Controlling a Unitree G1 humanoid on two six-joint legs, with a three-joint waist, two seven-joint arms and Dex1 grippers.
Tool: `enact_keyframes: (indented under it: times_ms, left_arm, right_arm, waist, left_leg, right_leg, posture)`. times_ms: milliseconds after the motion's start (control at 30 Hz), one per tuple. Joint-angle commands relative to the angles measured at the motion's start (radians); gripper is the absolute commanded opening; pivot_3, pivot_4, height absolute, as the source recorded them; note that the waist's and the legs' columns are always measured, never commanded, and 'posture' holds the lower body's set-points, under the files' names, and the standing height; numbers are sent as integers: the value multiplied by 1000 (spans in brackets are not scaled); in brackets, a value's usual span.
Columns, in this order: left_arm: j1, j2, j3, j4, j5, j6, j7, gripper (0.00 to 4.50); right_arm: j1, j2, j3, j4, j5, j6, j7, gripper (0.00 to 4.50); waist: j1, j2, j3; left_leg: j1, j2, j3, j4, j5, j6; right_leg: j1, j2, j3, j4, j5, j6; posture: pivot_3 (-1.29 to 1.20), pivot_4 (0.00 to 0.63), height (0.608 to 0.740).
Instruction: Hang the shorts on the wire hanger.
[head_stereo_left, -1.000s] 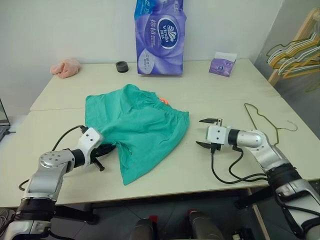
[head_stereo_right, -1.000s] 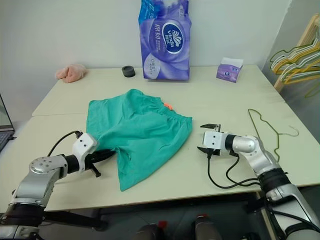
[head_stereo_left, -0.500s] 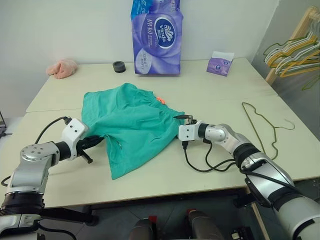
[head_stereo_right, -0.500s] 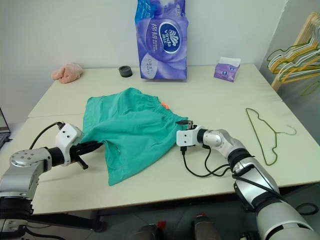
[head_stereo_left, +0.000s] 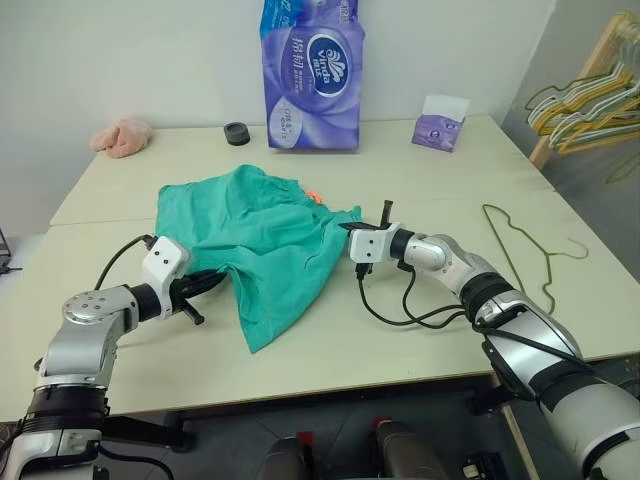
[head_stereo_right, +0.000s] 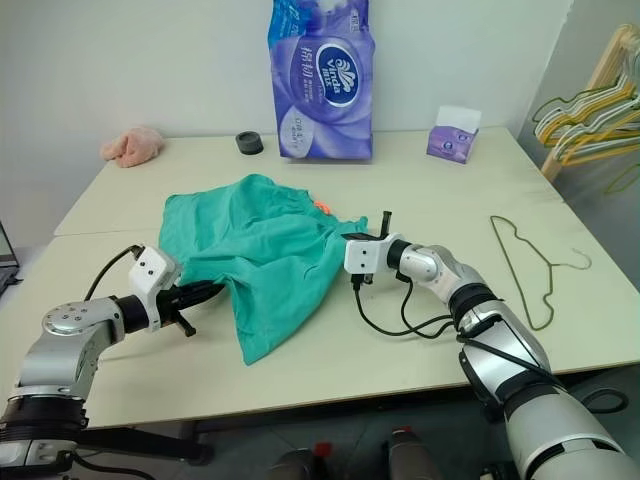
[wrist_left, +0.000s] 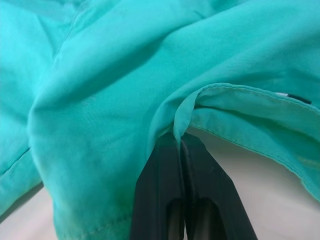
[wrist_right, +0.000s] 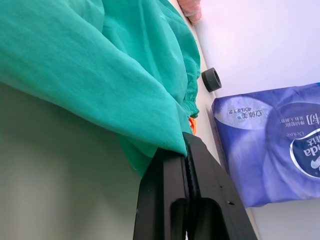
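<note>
On the table (head_stereo_left: 420, 330), both fingers pinch the shorts' (head_stereo_left: 265, 235) opposite edges.

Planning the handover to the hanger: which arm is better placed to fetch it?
The right. The wire hanger lies on the table at the robot's right, beyond the right hand, far from the left hand. Both hands are shut on the shorts, so the right would have to let go first.

Your surface (head_stereo_left: 430, 330) carries the shorts (head_stereo_left: 260, 235), wire hanger (head_stereo_left: 520, 250), tissue pack (head_stereo_left: 310, 75), tissue box (head_stereo_left: 440, 125), black ring (head_stereo_left: 237, 133) and pink cloth (head_stereo_left: 122, 136).
</note>
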Motion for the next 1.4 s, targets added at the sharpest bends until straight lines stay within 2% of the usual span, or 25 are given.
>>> enact_keyframes:
  times_ms: [33, 233, 300, 400, 533, 600, 700, 833, 1067, 1233, 1400]
  left_arm:
    - [53, 44, 63, -163, -136, 139, -75, 1171]
    - [226, 227, 130, -281, -202, 238, -231, 3031]
    - [213, 233, 148, -325, -241, 260, -226, 3641]
    - [149, 178, 134, -456, -355, 353, -182, 4484]
    - [92, 81, -1, -582, -384, 424, -93, 4484]
    - [74, 31, -97, -589, -333, 423, -46, 4484]
    - [55, -34, -223, -507, -174, 339, 51, 4484]
    - [39, -125, -306, -447, -88, 313, 142, 4484]
    - [49, -205, -343, -407, -23, 294, 206, 4484]
    - [82, -177, -332, -417, -28, 284, 165, 4484]
    - [77, -133, -316, -410, -37, 267, 109, 4484]
  right_arm:
    - [-21, -4, -15, -19, -2, 6, -17, 0]
    - [-24, 15, -32, 1, 20, 71, 7, 0]
    - [-23, 17, -34, 3, 22, 80, 22, 0]
    - [-20, 17, -38, -3, 24, 86, 38, 0]
    - [-29, 20, -42, -14, 24, 101, 44, 0]
    - [-36, 23, -46, -24, 27, 113, 48, 0]
    - [-34, 23, -54, -50, 40, 124, 68, 0]
    - [-18, 17, -70, -104, 62, 126, 109, 0]
    - [5, 1, -90, -203, 97, 151, 178, 0]
    - [6, -11, -96, -228, 111, 167, 201, 0]
    - [-7, -37, -77, -208, 69, 164, 156, 0]
  waist:
    - [-10, 0, 0]
    - [-35, 0, 0]
    - [-33, 1, 0]
    - [-16, 1, 0]
    - [-8, 0, 0]
    - [-9, 0, 0]
    - [-14, 0, 0]
    - [-17, 1, 0]
    - [-20, 1, 0]
    - [-20, 1, 0]
    - [-19, 1, 0]
  left_leg:
    - [0, 0, 0, 0, 0, 0]
    - [0, 1, -2, -2, 0, -1]
    - [0, 2, -3, -2, 0, -1]
    - [0, 0, -5, -1, 0, -1]
    - [0, -1, -3, 0, 0, -1]
    - [1, -1, -4, 0, 0, -1]
    - [0, 0, -3, 0, 0, -1]
    - [1, 1, -3, -1, 0, -1]
    - [0, 1, -3, 0, 0, -1]
    - [0, 1, -3, 0, 0, -1]
    - [0, 1, -3, 0, 0, -1]
  right_leg:
    - [0, 0, 0, 0, 0, 0]
    - [-1, 1, 0, 0, -1, -2]
    - [-1, 2, -1, 0, -1, -2]
    - [1, 2, -2, -1, -1, -2]
    - [2, 1, 0, -1, -1, -2]
    - [2, 1, 0, 0, -1, -2]
    - [2, 1, 0, 0, -1, -2]
    - [1, 3, 0, 0, -1, -2]
    - [1, 2, 0, 0, -1, -2]
    - [1, 2, 0, 0, -1, -2]
    - [1, 2, 0, 0, -1, -2]
  posture:
    - [-86, 96, 740]
    - [-54, 94, 740]
    - [-51, 93, 740]
    - [-50, 92, 740]
    - [-60, 92, 740]
    - [-79, 94, 740]
    - [-95, 96, 740]
    - [-107, 99, 740]
    - [-108, 97, 740]
    - [-101, 95, 740]
    - [-97, 94, 740]
